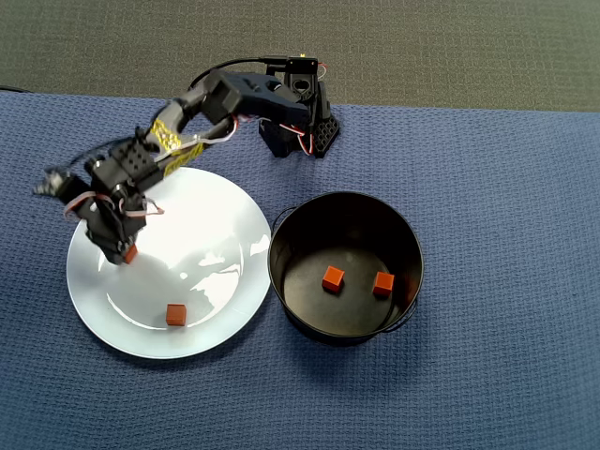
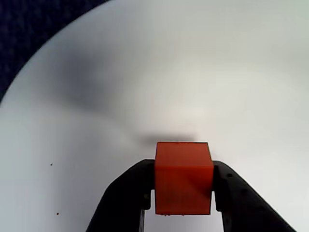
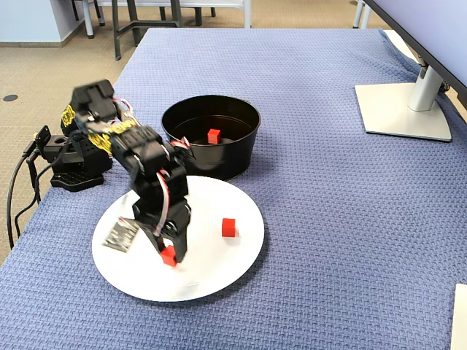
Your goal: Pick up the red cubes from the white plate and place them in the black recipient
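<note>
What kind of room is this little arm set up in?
Probably an office or lab: a monitor stand sits on the cloth-covered table, with carpet and chair legs beyond.

Overhead straight down, wrist close-up, fixed oblique (shared white plate (image 1: 234,211)).

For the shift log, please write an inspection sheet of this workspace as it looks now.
Surface: blue woven cloth covers the table.
Job's things: white plate beside black pot; two red cubes in pot; loose cube on plate; held cube.
Clutter: white flat object at the table's near right edge.
Grippers: gripper shut on held cube, over the plate.
Cables: black cables hang off the table edge by the arm base.
Surroundings: monitor stand, carpet floor.
</note>
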You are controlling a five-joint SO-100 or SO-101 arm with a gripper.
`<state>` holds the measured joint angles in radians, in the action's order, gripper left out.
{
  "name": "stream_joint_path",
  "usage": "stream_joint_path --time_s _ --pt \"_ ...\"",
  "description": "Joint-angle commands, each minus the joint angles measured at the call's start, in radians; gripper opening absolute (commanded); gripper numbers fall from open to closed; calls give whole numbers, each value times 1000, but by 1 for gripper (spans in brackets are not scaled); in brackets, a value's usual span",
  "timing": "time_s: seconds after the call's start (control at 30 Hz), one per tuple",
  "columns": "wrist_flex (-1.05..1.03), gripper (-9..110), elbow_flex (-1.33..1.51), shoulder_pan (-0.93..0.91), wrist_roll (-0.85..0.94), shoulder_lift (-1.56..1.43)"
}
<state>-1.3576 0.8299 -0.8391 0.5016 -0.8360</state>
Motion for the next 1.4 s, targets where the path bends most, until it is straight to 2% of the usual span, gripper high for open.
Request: stream_joint_path --time_s 0.0,0.13,0.27,0.43,0.77,0.8,0.87,0.9,1.0,1.17,1.3,1.37 --pt "38 0 118 -3 -95 -290" --pt "49 0 262 55 -144 -548" --pt "-32 0 310 193 -178 -744" --pt "-15 0 483 453 -256 -946" --pt "170 0 871 1015 -428 -1181" --pt "175 5 890 1054 -436 -1195" --pt "149 31 899 1115 -397 -1204" --pt "129 37 894 1126 -364 -1203" --pt "121 39 868 1043 -299 -1213" --pt "107 37 785 730 -209 -1140" --pt "314 35 799 454 -206 -989" --pt "330 33 703 405 -161 -844"
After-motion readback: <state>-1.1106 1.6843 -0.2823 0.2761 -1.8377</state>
